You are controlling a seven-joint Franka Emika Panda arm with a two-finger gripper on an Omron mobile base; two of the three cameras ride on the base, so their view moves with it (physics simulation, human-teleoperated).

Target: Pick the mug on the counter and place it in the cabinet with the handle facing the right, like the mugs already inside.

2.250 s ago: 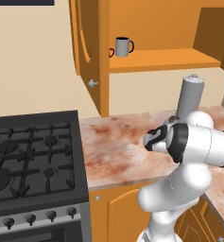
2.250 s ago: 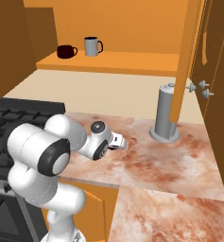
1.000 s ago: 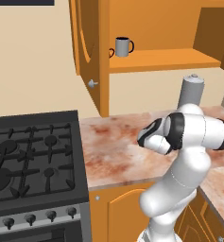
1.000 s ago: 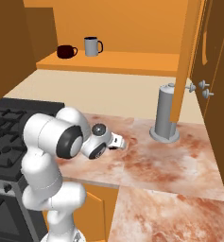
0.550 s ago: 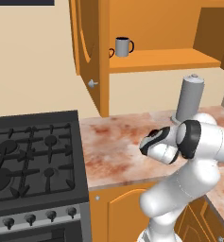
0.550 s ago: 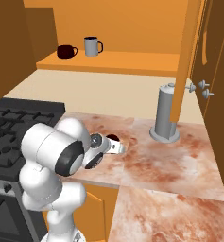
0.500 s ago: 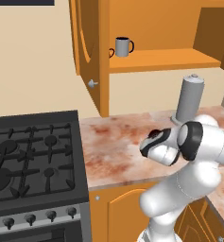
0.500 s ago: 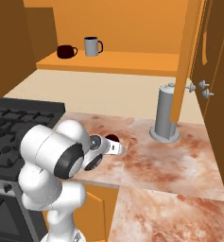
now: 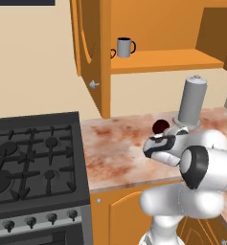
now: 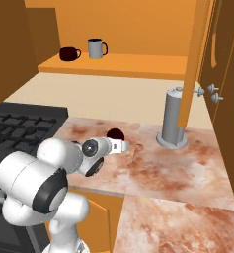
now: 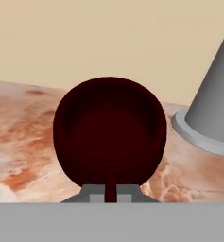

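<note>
The mug, small, round and dark maroon, sits near the back of the counter with its loop handle pointing at my hand. My gripper is shut on that handle, with a grey fingertip on either side of it. The mug shows just above my hand in the left base view, and as the mug behind the gripper in the right base view. I cannot tell whether it touches the marble. The cabinet stands open above, with a grey mug and a dark mug on its shelf.
A tall grey canister stands on the counter just right of the mug. The black gas stove lies to the left. An open cabinet door hangs left of the shelf, and another door with silver knobs hangs over the canister.
My arm's elbow has dropped lower and nearer to the base. The hand stays at the mug with the jaws shut, and the mug now shows slightly higher, above the hand.
</note>
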